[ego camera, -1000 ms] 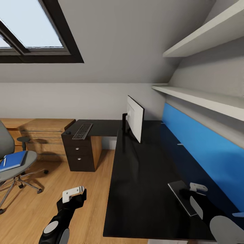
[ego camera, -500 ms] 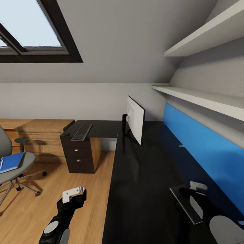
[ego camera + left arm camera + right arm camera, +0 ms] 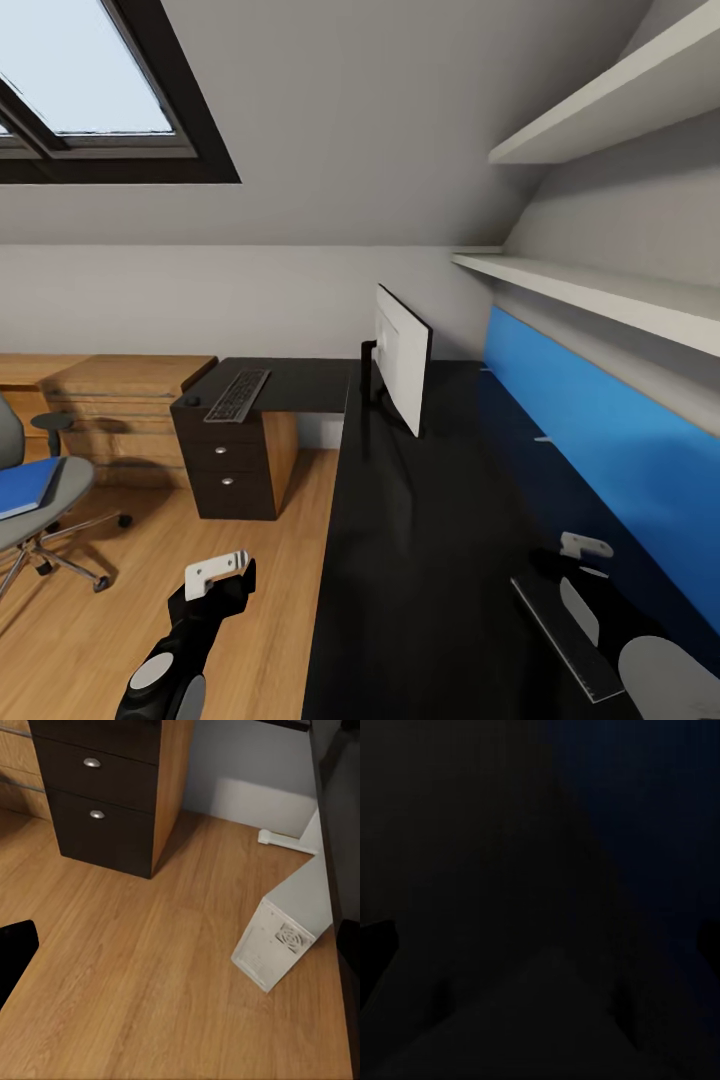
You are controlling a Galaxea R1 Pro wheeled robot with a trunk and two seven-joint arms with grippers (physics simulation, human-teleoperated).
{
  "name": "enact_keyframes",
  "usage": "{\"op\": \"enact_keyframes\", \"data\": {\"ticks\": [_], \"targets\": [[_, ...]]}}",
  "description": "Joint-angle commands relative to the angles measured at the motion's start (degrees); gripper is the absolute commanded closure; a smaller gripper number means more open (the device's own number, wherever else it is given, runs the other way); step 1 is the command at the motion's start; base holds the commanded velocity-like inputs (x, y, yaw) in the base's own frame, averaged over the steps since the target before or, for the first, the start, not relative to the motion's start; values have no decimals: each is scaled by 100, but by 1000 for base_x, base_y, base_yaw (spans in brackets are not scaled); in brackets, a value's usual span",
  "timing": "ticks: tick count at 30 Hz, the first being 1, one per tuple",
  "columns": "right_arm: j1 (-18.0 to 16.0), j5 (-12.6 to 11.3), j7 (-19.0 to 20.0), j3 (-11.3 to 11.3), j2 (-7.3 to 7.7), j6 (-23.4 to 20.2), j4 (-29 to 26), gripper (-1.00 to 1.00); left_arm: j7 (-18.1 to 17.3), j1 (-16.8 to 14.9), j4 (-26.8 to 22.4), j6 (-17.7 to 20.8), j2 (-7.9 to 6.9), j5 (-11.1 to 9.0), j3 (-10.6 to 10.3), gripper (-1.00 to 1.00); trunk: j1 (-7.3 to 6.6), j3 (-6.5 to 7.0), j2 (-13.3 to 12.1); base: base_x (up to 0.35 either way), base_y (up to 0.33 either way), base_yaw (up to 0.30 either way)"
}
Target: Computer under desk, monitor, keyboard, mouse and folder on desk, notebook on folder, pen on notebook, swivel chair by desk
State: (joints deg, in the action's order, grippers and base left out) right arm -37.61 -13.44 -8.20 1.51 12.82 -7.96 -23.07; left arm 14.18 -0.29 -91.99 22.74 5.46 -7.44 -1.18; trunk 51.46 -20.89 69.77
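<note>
The black desk (image 3: 420, 520) carries the monitor (image 3: 402, 362) edge-on, and on its far wing the keyboard (image 3: 238, 395) with a small dark mouse (image 3: 192, 400) beside it. A thin dark grey notebook (image 3: 560, 630) lies flat near my right gripper (image 3: 585, 552), which hovers open over the desk top (image 3: 510, 832). At the left edge stands the swivel chair (image 3: 55, 490) with the blue folder (image 3: 22, 487) on its seat. My left gripper (image 3: 218, 572) hangs open above the floor. Under the desk stands the grey computer (image 3: 289, 930). The pen is out of view.
A black drawer unit (image 3: 232, 460) with silver knobs (image 3: 92, 763) holds up the desk's far wing, beside a light wooden dresser (image 3: 120, 400). A blue back panel (image 3: 600, 440) and white shelves (image 3: 600, 290) line the right wall. Wood plank floor (image 3: 135, 967) lies between chair and desk.
The whole view has shifted: chair and folder slid toward the left edge and the notebook dropped lower in the picture, so the camera moved. Both grippers keep their places and stay open.
</note>
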Motion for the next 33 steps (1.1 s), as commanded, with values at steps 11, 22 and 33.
{"op": "enact_keyframes", "data": {"ticks": [11,22,33], "targets": [[-1,-36,-8,-7,-1,126,-14,-100,48,-2,-43,12,-1,-84,-6,-100,23,-24,44,9,0,0],[-1,-36,-6,-18,0,316,-14,-100,49,0,-55,3,7,-90,-13,-100,264,-222,485,0,0,0],[-1,-36,-6,-19,1,329,-14,-100,49,-1,-56,3,8,-91,-15,-100,506,-419,926,0,0,0]]}}
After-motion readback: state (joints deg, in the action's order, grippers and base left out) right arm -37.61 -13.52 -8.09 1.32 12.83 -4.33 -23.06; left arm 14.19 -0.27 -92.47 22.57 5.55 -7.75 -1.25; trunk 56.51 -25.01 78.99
